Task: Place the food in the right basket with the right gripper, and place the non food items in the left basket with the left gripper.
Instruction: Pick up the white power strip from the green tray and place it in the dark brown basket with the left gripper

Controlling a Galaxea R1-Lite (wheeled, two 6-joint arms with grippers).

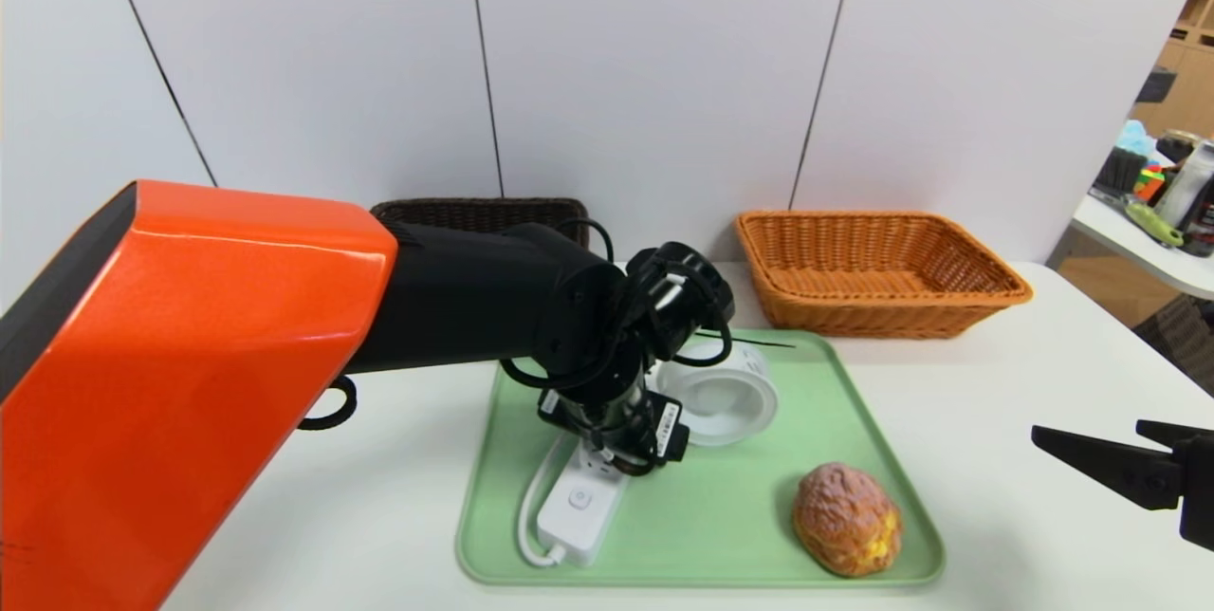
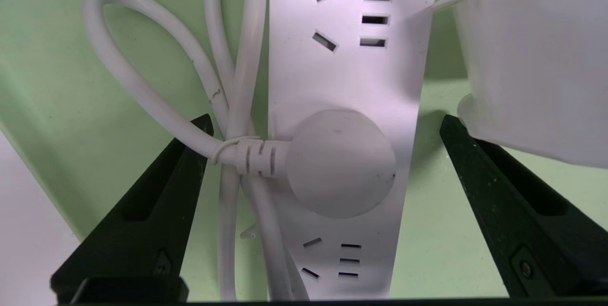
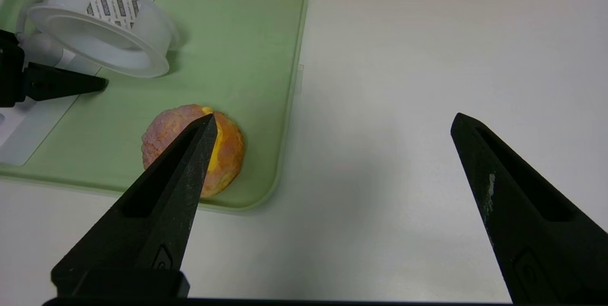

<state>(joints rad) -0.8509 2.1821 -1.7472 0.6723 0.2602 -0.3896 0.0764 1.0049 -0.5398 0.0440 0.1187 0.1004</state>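
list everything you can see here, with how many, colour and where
power strip: 1, white, on tray, plug and looped cord with it
round container: 1, white, on tray beside the strip
bread bun: 1, brown and yellow, tray's near right corner
tray: 1, green, on table
table: 1, white
right basket: 1, orange-brown, beyond tray
left basket: 1, dark brown, behind left arm
side table: 1, white, far right, assorted items on it
left gripper: 1, black, open around strip
right gripper: 1, black, open, right of tray
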